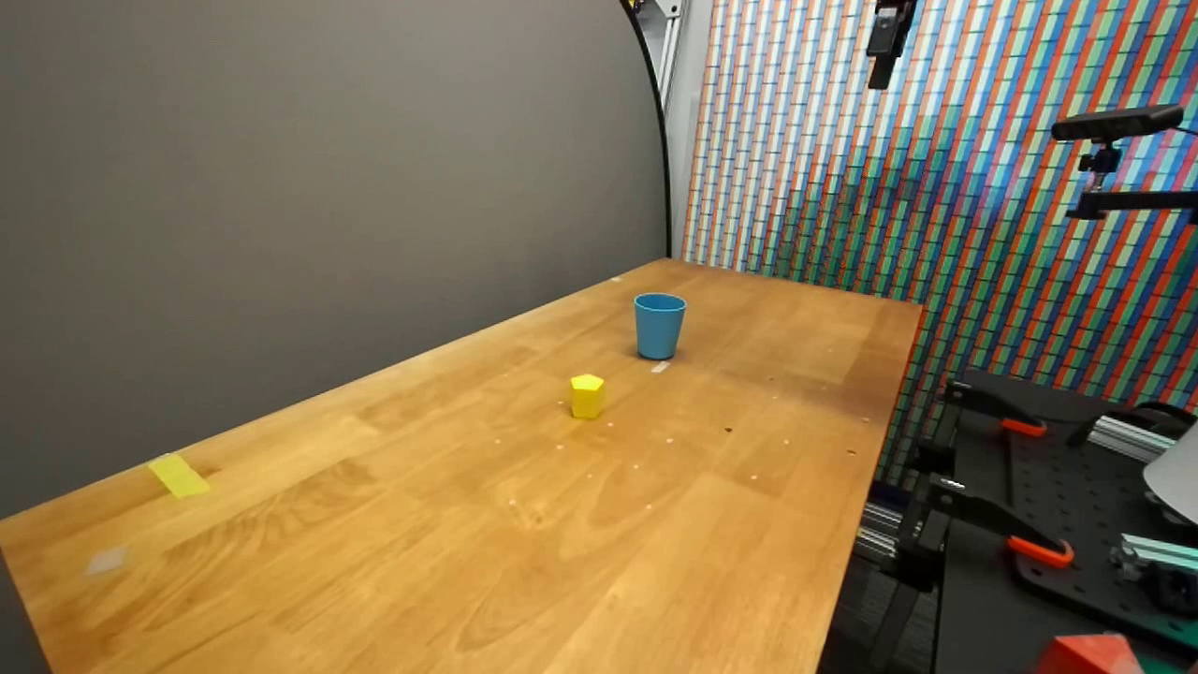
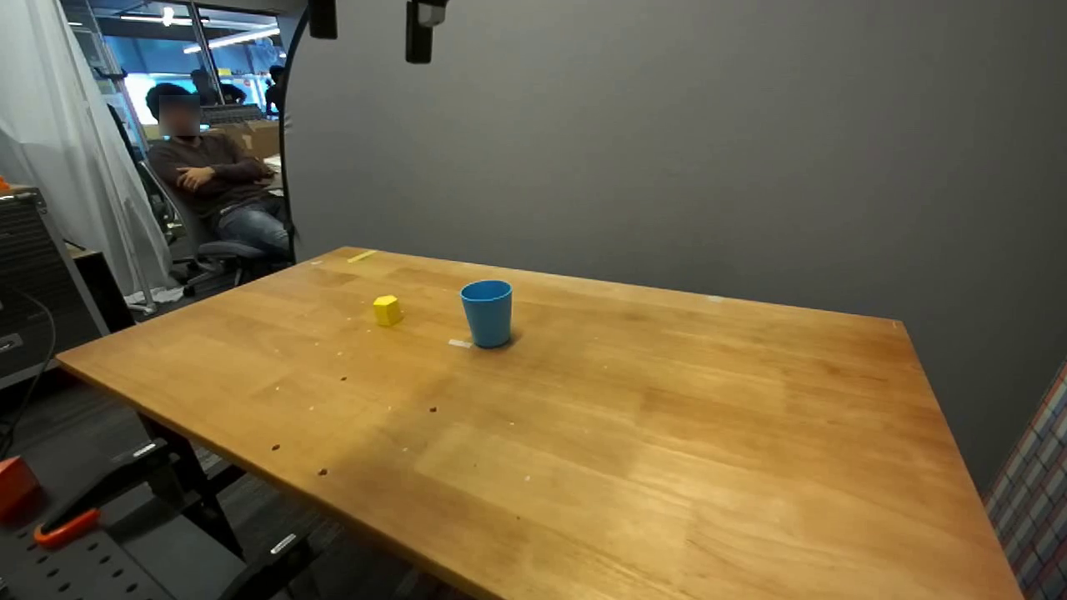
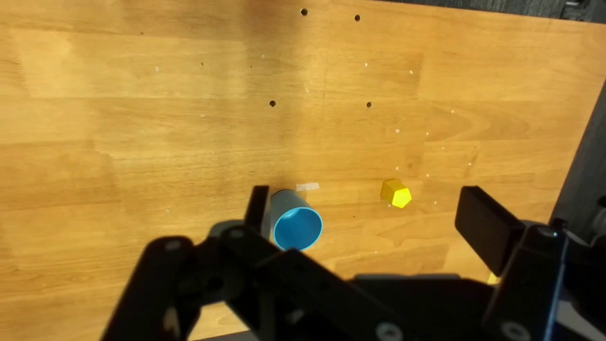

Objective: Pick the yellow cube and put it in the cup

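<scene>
The yellow cube is a tiny bright yellow block with a five-sided top, standing on the wooden table. It also shows in an exterior view and in the wrist view. The blue cup stands upright a short way from it, also seen in an exterior view. In the wrist view the cup looks empty, with its edge partly behind a finger. My gripper is open and empty, with its fingers wide apart. It hangs high above the table, at the top edge of an exterior view.
A flat yellow tape patch lies near the table's far edge. A grey partition stands behind the wooden table. Black clamps with orange handles sit beside the table. A seated person is beyond the partition.
</scene>
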Motion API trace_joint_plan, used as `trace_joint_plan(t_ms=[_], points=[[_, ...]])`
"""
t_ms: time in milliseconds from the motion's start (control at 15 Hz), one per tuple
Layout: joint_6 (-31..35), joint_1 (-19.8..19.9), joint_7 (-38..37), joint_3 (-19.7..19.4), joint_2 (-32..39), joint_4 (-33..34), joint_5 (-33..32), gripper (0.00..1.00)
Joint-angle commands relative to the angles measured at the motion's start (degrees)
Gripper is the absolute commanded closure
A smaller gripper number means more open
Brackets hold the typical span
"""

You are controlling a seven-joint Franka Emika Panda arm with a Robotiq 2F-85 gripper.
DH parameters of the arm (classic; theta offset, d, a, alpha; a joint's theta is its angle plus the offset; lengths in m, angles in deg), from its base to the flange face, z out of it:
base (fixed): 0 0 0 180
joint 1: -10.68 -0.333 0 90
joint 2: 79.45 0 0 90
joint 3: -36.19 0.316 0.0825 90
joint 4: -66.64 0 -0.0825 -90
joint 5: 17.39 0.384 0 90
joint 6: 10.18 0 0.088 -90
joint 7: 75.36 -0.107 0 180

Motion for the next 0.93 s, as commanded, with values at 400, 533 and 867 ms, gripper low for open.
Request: trace_joint_plan(t_ms=[400,533,867], points=[[5.75,-1.96,-1.49,12.10,29.95,18.78,7.72,0.00],[6.59,-2.09,-3.14,15.62,36.52,22.99,6.85,0.00],[5.92,-3.24,-6.41,23.43,52.10,34.93,6.08,0.00]])
